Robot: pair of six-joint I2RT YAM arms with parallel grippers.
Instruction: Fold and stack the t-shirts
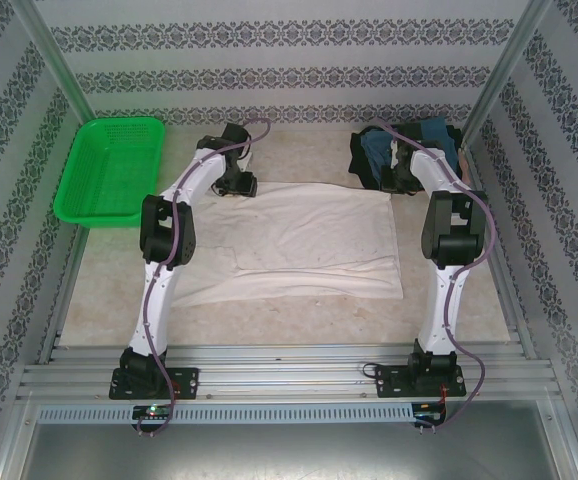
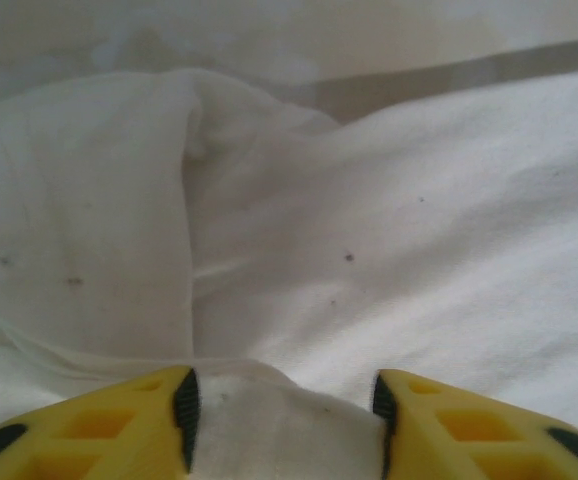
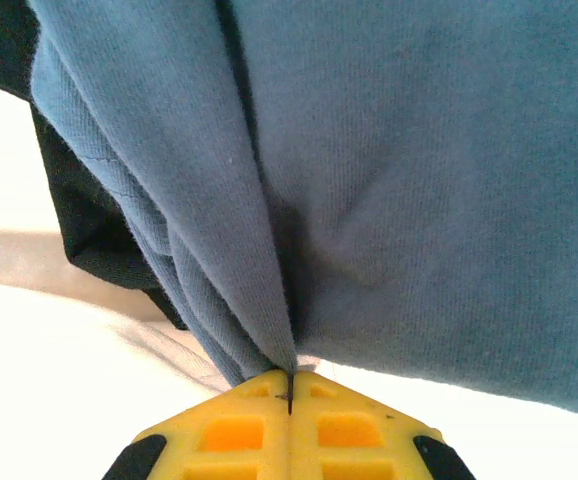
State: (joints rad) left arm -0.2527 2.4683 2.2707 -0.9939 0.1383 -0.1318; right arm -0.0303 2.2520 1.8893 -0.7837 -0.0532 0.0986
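The white t-shirt (image 1: 309, 240) lies spread flat across the middle of the table. My left gripper (image 1: 237, 185) is down at its far left corner; in the left wrist view the gripper (image 2: 284, 410) is open, its yellow fingers (image 2: 119, 425) on either side of a raised hump of the white t-shirt (image 2: 389, 220). At the far right, the teal-blue t-shirt (image 1: 379, 150) and the black t-shirt (image 1: 361, 172) sit in a heap. My right gripper (image 1: 401, 180) is at that heap, and in the right wrist view the gripper (image 3: 290, 385) is shut on a fold of the teal-blue t-shirt (image 3: 419, 180). The black t-shirt (image 3: 89, 230) hangs behind.
A green mesh basket (image 1: 109, 170) sits at the far left, overhanging the table edge. Patterned walls and metal posts enclose the table on three sides. White cloth (image 3: 69, 390) lies under the right gripper.
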